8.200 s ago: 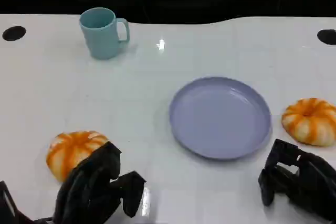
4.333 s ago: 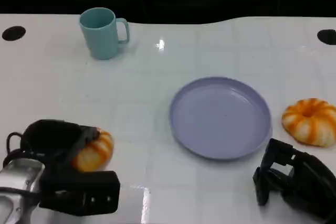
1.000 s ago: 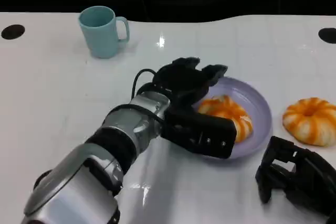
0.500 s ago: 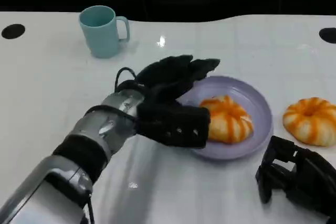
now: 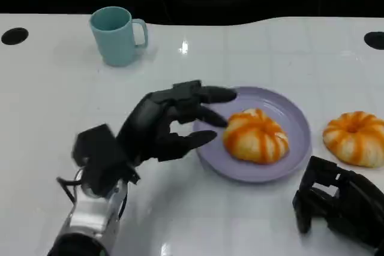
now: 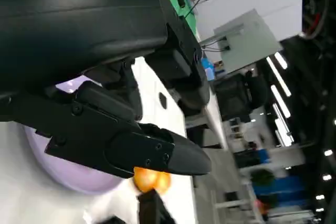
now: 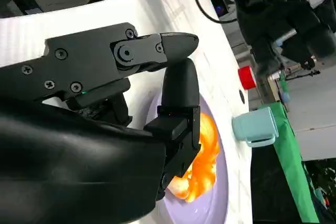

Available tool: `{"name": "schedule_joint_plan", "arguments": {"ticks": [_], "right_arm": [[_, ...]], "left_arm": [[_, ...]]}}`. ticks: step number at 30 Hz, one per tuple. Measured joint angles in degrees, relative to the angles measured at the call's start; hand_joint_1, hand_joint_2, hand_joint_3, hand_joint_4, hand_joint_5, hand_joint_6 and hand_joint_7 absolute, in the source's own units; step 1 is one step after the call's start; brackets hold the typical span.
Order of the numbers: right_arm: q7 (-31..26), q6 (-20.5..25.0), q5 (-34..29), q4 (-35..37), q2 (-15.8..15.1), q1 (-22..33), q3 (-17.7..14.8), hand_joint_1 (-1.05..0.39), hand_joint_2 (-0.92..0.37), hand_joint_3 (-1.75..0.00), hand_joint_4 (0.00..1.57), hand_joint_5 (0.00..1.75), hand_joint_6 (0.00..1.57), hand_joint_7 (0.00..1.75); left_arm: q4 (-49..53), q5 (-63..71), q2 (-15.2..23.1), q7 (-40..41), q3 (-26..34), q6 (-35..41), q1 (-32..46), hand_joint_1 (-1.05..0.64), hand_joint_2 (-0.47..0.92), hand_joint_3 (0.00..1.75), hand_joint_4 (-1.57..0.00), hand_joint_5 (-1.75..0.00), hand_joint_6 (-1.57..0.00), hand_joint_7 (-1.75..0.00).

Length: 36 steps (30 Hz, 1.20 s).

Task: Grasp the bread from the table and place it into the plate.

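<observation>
An orange-striped round bread (image 5: 255, 136) lies in the lavender plate (image 5: 293, 116), at about the plate's middle. My left hand (image 5: 171, 123) hovers over the plate's left rim with its fingers spread, holding nothing and apart from the bread. In the right wrist view the same bread (image 7: 202, 165) sits on the plate (image 7: 218, 204) beyond my right hand's fingers (image 7: 157, 50). My right hand (image 5: 337, 203) rests on the table at the near right, loosely curled and holding nothing. The left wrist view shows the plate (image 6: 68, 169) behind my left hand's fingers (image 6: 152, 153).
A second orange bread (image 5: 355, 138) lies on the white table right of the plate, just beyond my right hand. A teal mug (image 5: 116, 36) stands at the far left, also in the right wrist view as the mug (image 7: 257, 125). Dark holes mark the table's back corners.
My left hand carried the bread from the near left of the table into the plate, let it go, and has since drawn back leftward and nearer. The right hand stayed put.
</observation>
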Motion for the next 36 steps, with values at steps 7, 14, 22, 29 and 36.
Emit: {"name": "schedule_joint_plan", "arguments": {"ticks": [7,14,22,29,36], "right_arm": [[-1.08,0.47,-0.35,-1.33,-0.13,0.61,0.73,-0.59,-0.92,-0.18,0.76,1.75,0.7,1.56],[-2.05,2.94,-0.32,-4.19,-0.14,2.03,1.31,-0.58,-0.91,-0.17,0.77,1.75,0.7,1.55],[-2.03,2.97,-0.25,-4.22,-0.12,2.14,1.27,-0.6,-0.92,-0.15,0.75,1.75,0.74,1.46],[-2.02,3.76,0.02,-4.43,-0.14,2.25,1.05,-0.57,-0.92,-0.18,0.75,1.75,0.72,1.49],[0.6,2.46,0.43,-3.11,-0.13,2.3,0.62,-0.56,-0.92,-0.18,0.74,1.75,0.65,1.6]], "left_arm": [[-19.28,-12.52,-0.3,-5.9,3.25,18.84,12.68,-0.73,0.92,0.24,-0.84,-1.74,-0.71,-1.55],[-26.15,-19.33,-1.84,-10.14,5.38,26.63,22.36,-0.77,0.92,0.18,-0.99,-1.75,-0.8,-1.7],[-30.0,-22.29,-2.63,-11.3,8.1,33.14,26.61,-0.74,0.92,0.13,-1.1,-1.75,-0.91,-1.61],[-33.82,-25.18,-4.92,-10.95,9.54,39.03,34.09,-0.7,0.92,0.16,-1.15,-1.75,-0.92,-1.61],[-34.64,-25.64,-5.74,-10.97,11.09,39.07,34.85,-0.72,0.92,0.18,-1.16,-1.75,-0.91,-1.64]]}}
